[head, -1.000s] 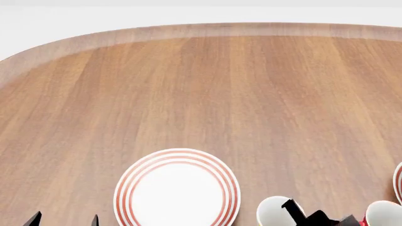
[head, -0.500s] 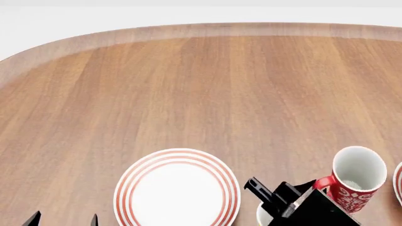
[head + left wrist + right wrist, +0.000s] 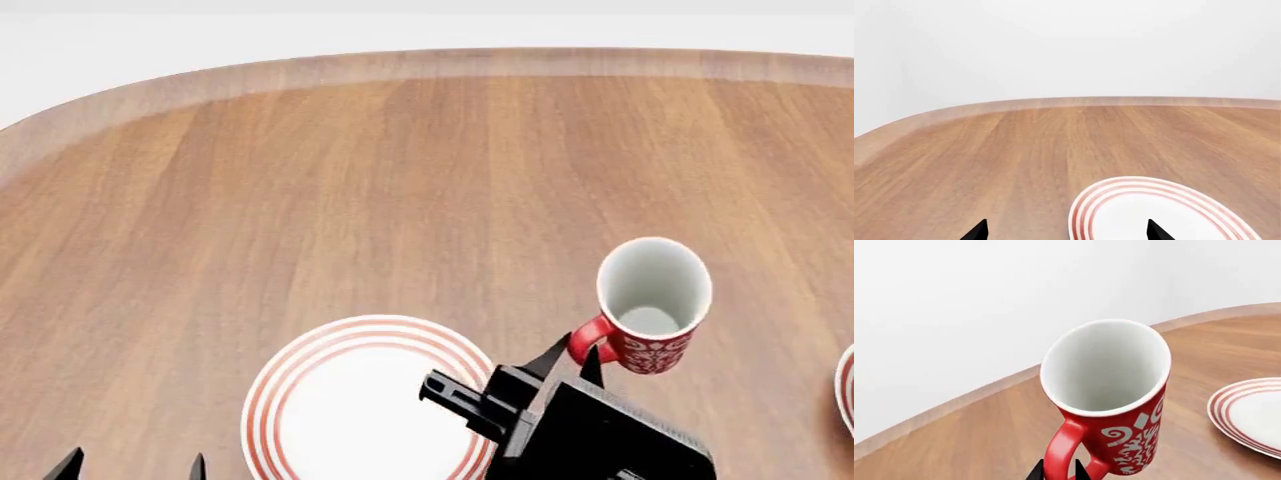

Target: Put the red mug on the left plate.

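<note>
The red mug (image 3: 650, 305), red with white scrolls and white inside, hangs above the wooden table, right of the left plate (image 3: 375, 405). My right gripper (image 3: 571, 362) is shut on its red loop handle (image 3: 1062, 450); the two dark fingertips pinch the handle in the right wrist view, where the mug (image 3: 1111, 395) fills the middle. The left plate, white with red rings, lies at the near edge and also shows in the left wrist view (image 3: 1161, 212). My left gripper (image 3: 1066, 231) is open, its tips spread over the table, left of the plate; its tips (image 3: 134, 467) show bottom left.
A second ringed plate's rim shows at the right edge (image 3: 846, 385) and in the right wrist view (image 3: 1251, 412). The table's raised rounded rim (image 3: 400, 65) runs along the far side. The yellow and white mugs are out of view.
My right gripper has lifted the red mug by its handle and carried it up and to the left, toward the left plate. The white mug under it no longer shows. The left arm has not moved.
</note>
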### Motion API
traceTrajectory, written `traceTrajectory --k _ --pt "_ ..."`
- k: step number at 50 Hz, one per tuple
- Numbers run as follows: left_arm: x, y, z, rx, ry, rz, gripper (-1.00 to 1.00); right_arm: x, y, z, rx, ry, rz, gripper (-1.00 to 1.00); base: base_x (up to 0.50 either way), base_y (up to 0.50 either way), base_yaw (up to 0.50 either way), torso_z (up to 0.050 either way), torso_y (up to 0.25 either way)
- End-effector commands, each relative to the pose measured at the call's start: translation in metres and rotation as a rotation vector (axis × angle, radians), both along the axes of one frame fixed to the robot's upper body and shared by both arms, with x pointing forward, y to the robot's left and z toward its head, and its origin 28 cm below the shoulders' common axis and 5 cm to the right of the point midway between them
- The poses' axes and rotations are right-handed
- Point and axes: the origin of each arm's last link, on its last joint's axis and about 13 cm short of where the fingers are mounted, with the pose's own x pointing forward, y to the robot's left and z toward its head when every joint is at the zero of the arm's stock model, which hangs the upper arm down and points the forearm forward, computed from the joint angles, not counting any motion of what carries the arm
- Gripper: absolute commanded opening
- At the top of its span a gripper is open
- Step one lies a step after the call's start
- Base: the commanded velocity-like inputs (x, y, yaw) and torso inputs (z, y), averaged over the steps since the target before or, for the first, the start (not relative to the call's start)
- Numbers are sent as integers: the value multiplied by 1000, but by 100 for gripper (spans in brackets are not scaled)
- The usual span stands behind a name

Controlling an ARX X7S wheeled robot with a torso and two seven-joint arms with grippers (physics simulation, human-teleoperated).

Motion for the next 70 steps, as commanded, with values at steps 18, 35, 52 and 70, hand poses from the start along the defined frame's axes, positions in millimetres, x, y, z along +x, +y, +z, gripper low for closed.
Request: traceTrajectory --k 18,35,52,70 --pt "1 1 0 -2 0 0 100 -1 3 -19 43 -61 415 -100 0 0 0 0 0" --pt "0 0 1 0 -2 2 100 2 -7 -39 18 3 567 -100 0 0 0 0 1" --pt "1 1 0 0 -2 2 100 6 -2 -51 -49 66 653 -100 0 0 0 0 0" --pt "1 1 1 -2 -2 4 100 17 3 -67 -62 118 692 -100 0 0 0 0 1"
